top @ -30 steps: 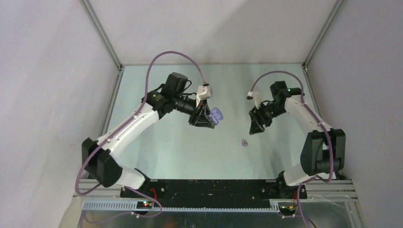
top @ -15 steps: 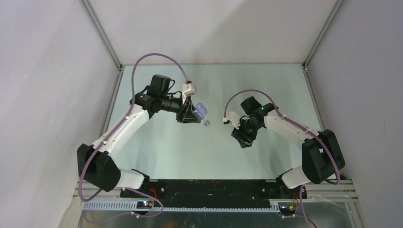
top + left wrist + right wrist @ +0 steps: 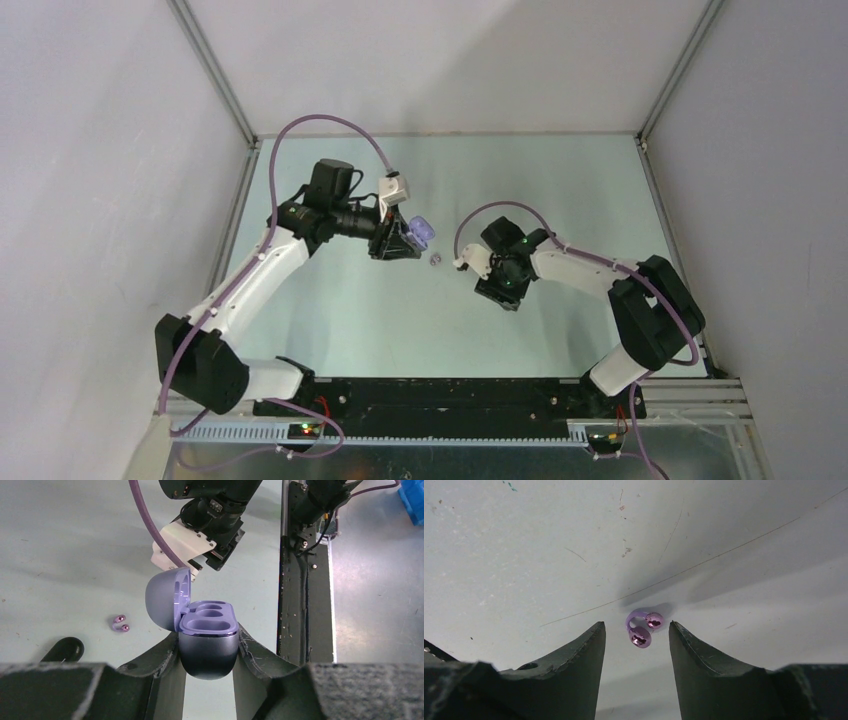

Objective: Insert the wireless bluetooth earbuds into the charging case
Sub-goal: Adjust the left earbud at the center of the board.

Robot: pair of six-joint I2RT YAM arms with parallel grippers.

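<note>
Gripping the open charging case (image 3: 207,655) is the left pincer (image 3: 207,642); right pincer (image 3: 636,626), jaws parted, straddles an earbud (image 3: 640,637), seemingly untouched.

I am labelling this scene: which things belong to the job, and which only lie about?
Job: case, held by left gripper; earbud inside the open right gripper; second earbud lying loose.
Lying about: blue thing at the view's corner, unidentifiable.

Tally from the bench: left arm (image 3: 260,270) and right arm (image 3: 590,272), two; left gripper (image 3: 400,240) and right gripper (image 3: 636,625), two; charging case (image 3: 207,625), one; earbuds (image 3: 640,637), two, each two-bulbed.
</note>
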